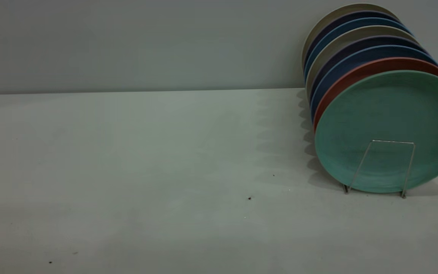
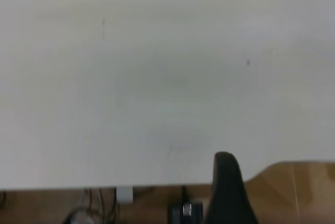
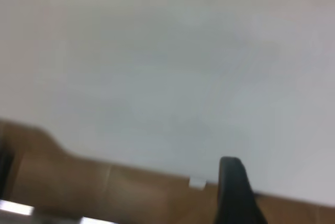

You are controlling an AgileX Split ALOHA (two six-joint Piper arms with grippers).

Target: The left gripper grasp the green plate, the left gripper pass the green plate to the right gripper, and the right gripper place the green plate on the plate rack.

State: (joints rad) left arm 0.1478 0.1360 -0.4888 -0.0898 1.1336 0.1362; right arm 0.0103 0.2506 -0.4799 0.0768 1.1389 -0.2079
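Teal-green, matte: the green plate (image 1: 390, 125), front item of a row of plates standing on edge at the right of the exterior view, leaning back against a salmon-pink plate (image 1: 359, 74), with blue plates (image 1: 350, 62) and pale ones behind. Silver wire: the plate rack (image 1: 388, 167), one squared loop upright across the green plate's lower face, feet on the white table (image 1: 146, 171). No arm appears in this view.

Left wrist view: the left gripper (image 2: 226, 190), a single dark fingertip over bare table near its edge, wooden floor and cables beyond. Second finger out of frame; whether the jaws stand apart or together cannot be told. Nothing held in sight.

Right wrist view: the right gripper (image 3: 234, 190), likewise one dark fingertip over bare table near the edge. Jaw spacing cannot be told; no plate in sight.

Assessment: plate appears already racked, both arms drawn back. Should a grasp yet be required, take the upper rim, lift clear of the wire loop before swinging aside, and avoid nudging the leaning row behind.
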